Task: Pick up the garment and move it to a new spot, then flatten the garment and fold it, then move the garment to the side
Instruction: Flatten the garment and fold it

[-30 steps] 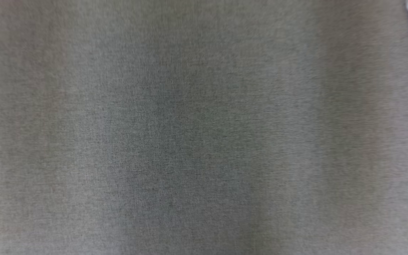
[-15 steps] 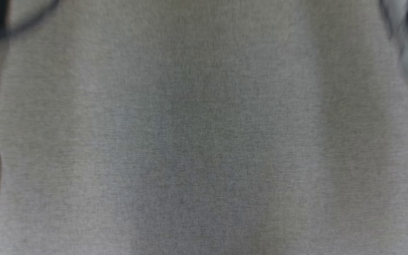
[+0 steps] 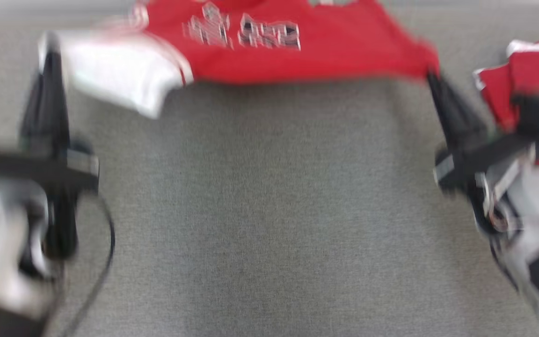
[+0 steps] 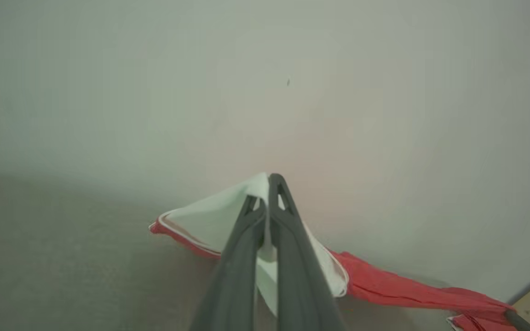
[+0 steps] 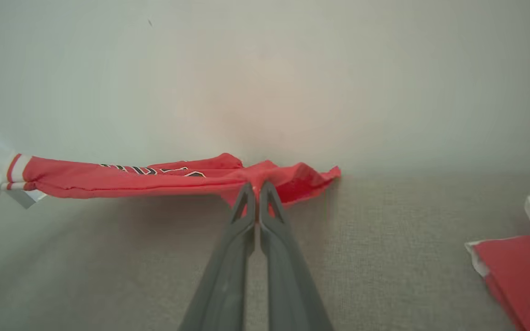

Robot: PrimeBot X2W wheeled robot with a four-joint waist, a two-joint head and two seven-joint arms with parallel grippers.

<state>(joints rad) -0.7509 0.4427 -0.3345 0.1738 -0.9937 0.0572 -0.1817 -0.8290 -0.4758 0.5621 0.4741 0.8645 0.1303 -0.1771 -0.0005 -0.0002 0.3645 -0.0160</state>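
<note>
At about 10 o'clock in the head view, your left gripper (image 3: pixel 48 54) had its two fingers pressed together on the white sleeve (image 3: pixel 115 75) of the garment (image 3: pixel 297 51). The left wrist view showed white cloth pinched right at the tips. The red body with its lettering ran across 12 o'clock, stretched between your two grippers over the far part of the grey surface (image 3: pixel 269 210). In the right wrist view it seemed to hang just clear of that surface, with a shadow beneath it. At about 2 o'clock your right gripper (image 3: pixel 431 77) was likewise closed, nipping a bunched red corner. Near 3 o'clock, a pile of folded red garments (image 3: pixel 531 70) lay just beside that arm.

This looked like the fling down from high up to spread the garment flat. To do it well, you needed both grippers level and moving at one pace. The span had to be taut enough not to sag, without tugging cloth out of such thin pinches. The sleeve hold looked the weaker one. You also needed to set the garment down toward 6 o'clock, well apart from the pile, so it landed flat
</note>
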